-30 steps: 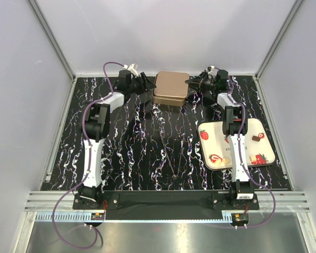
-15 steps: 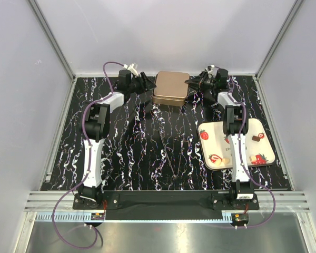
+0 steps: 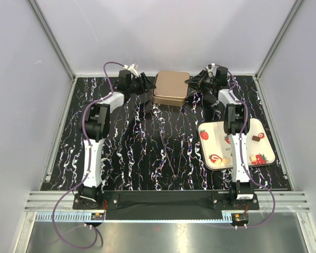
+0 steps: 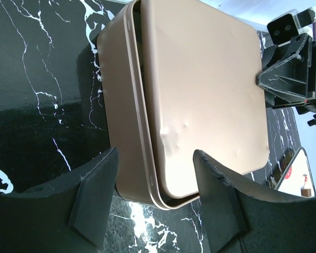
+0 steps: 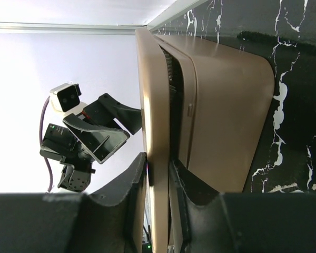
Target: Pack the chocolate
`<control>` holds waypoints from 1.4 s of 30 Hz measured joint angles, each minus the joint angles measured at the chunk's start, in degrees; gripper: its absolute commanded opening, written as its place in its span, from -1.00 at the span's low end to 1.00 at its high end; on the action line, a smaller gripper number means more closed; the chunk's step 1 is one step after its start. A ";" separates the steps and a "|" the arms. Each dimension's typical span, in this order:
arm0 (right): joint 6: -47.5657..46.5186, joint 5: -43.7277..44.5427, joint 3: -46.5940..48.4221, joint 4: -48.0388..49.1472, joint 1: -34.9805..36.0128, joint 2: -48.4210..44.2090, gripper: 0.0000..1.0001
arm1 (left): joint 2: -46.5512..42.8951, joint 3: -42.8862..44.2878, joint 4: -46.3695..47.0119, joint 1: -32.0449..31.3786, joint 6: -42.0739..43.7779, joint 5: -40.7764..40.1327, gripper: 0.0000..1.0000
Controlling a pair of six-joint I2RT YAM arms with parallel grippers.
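Observation:
A tan metal box (image 3: 171, 88) stands at the back middle of the table. Its lid (image 5: 150, 95) is lifted slightly off the base (image 5: 226, 116), with a dark gap between them. My right gripper (image 5: 158, 163) is starting to open around the lid's right edge; it also shows in the top view (image 3: 194, 82). My left gripper (image 4: 155, 158) is open, and its fingers straddle the box's left corner without gripping it; in the top view it is at the box's left side (image 3: 146, 84). A dark brown chocolate (image 3: 256, 138) and a pale chocolate (image 3: 220, 163) lie on the white tray (image 3: 266, 126).
The white tray with red strawberry prints sits at the right, beside and partly under the right arm's forearm (image 3: 236, 142). Grey walls close in the back and both sides. The black marbled tabletop (image 3: 147, 147) spreads between the two arms.
The right arm has shifted very slightly at the box's edge. The left arm, the box and the tray look the same.

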 measured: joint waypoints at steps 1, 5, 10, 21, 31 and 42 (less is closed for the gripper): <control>-0.09 0.13 -0.24 0.00 0.00 -0.17 -0.33 | 0.00 0.00 -0.13 0.00 0.09 0.00 0.28; -0.59 0.48 -1.29 0.00 -0.04 -1.31 -0.16 | 0.00 0.00 -0.70 0.00 0.28 0.00 0.28; -1.20 1.03 -1.49 0.13 -0.15 -1.84 -0.12 | 0.00 0.00 -0.79 0.00 0.39 0.00 0.28; -1.36 5.49 -3.87 1.05 -0.59 -2.01 -0.11 | 0.00 0.00 -0.92 0.02 0.81 0.00 0.28; -2.62 6.75 -5.05 0.04 -0.63 -2.38 -0.25 | 0.00 0.00 -0.79 0.02 0.79 0.00 0.28; -1.92 6.19 -5.09 1.25 -0.22 -2.38 -0.58 | 0.00 0.15 -0.79 0.02 0.76 -0.02 0.29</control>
